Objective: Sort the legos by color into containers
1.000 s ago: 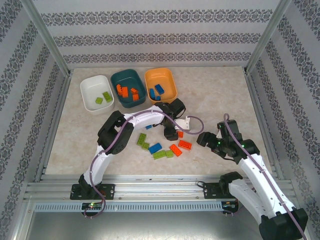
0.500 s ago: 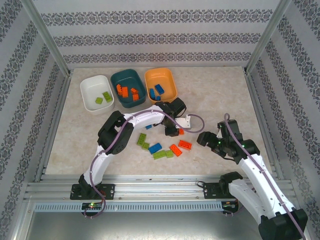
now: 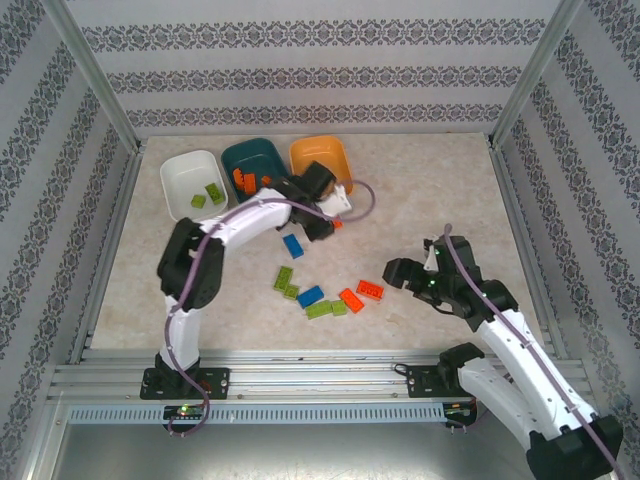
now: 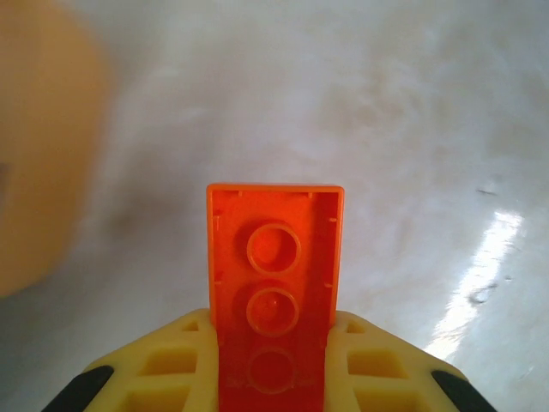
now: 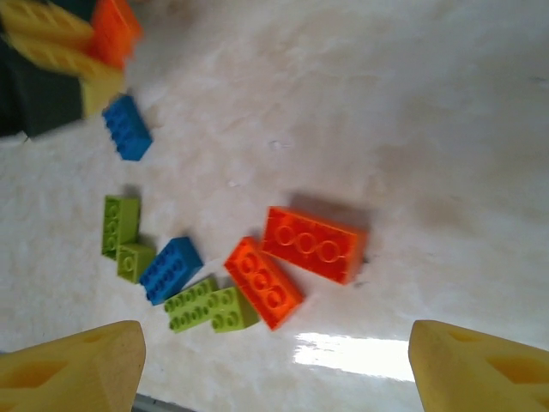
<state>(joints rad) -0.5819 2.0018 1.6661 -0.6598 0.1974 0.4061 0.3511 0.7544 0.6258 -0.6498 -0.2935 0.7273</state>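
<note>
- Left gripper (image 4: pixel 274 360): clamped on one orange brick (image 4: pixel 274 257), whose hollow underside faces the wrist camera. It is held clear of the worktop (image 3: pixel 450 190), at 6 o'clock of the gap between the teal tub (image 3: pixel 250 158) and the orange tub (image 3: pixel 335 150). It is probably bound for the teal tub, which already holds orange pieces (image 3: pixel 240 181).
- Right gripper (image 5: pixel 274 365): jaws wide and empty, poised at 3 o'clock of the loose pile, apparently ready for the next pick.
- Tubs: three, in a row at 11 to 12 o'clock of the worktop. The white tub (image 3: pixel 180 175) holds two green bricks (image 3: pixel 215 193). The left arm hides part of the contents of the other two, so they cannot be counted.
- Loose pile on the worktop: eight bricks. Four are lime green (image 5: pixel 120 225), two are blue (image 5: pixel 170 269) and two are orange (image 5: pixel 313 245). One blue brick lies apart at 11 o'clock of the cluster.
</note>
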